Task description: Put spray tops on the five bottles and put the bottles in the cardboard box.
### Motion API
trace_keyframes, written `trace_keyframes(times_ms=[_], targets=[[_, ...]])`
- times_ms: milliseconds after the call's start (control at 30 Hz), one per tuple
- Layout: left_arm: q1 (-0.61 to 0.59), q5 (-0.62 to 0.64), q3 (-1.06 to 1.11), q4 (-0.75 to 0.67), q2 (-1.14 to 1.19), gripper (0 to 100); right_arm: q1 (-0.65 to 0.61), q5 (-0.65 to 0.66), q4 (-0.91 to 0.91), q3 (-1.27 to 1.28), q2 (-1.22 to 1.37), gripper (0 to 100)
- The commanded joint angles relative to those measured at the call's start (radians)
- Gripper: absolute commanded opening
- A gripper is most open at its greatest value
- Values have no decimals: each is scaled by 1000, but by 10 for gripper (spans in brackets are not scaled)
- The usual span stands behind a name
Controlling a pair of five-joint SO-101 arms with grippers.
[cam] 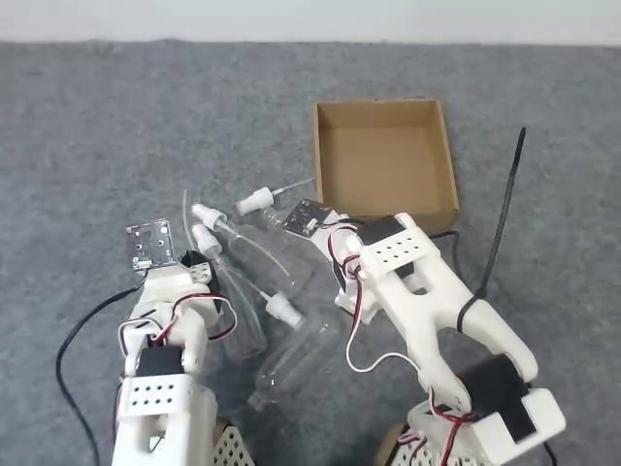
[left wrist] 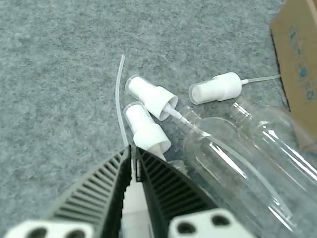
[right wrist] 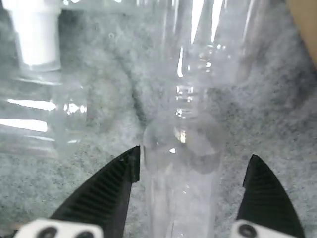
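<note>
my right gripper (right wrist: 195, 153) spread astride bottle (right wrist: 181, 208); slick wall may squirt toward box (cam: 383, 160) at 1 o'clock. left gripper (left wrist: 132, 148) pressed together.

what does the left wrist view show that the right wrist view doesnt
Left wrist view: the left end effector, closed and empty, above what looks like a spray top with its thin tube sticking out past the tips, and three more spray tops lying nearby. Right wrist view: the right end effector, open, astride a lying bottle. Both: clear bottles, white spray tops and the grey carpet.
</note>
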Motion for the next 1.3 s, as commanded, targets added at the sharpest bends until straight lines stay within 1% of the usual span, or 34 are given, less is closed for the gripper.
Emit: trace_keyframes(times_ms=[0, 133, 300, 433, 867, 933, 1100, 1267], targets=[[0, -6, -15, 2, -17, 12, -5, -11, -15, -52, -10, 290], [0, -6, -15, 2, -17, 12, -5, -12, -18, -41, -10, 290], [0, -6, -15, 2, -17, 12, -5, -12, -74, -11, -12, 289], [0, -6, -15, 2, -17, 12, -5, -46, -73, -12, -16, 289], [0, -6, -15, 2, -17, 12, -4, -46, -54, -11, -12, 288], [0, -6, -15, 2, -17, 12, -4, -46, -36, -14, -13, 263], [0, -6, -15, 2, -17, 12, -4, -46, -25, -17, -21, 137], [0, -6, -15, 2, -17, 12, -5, -46, -24, -17, -24, 117]])
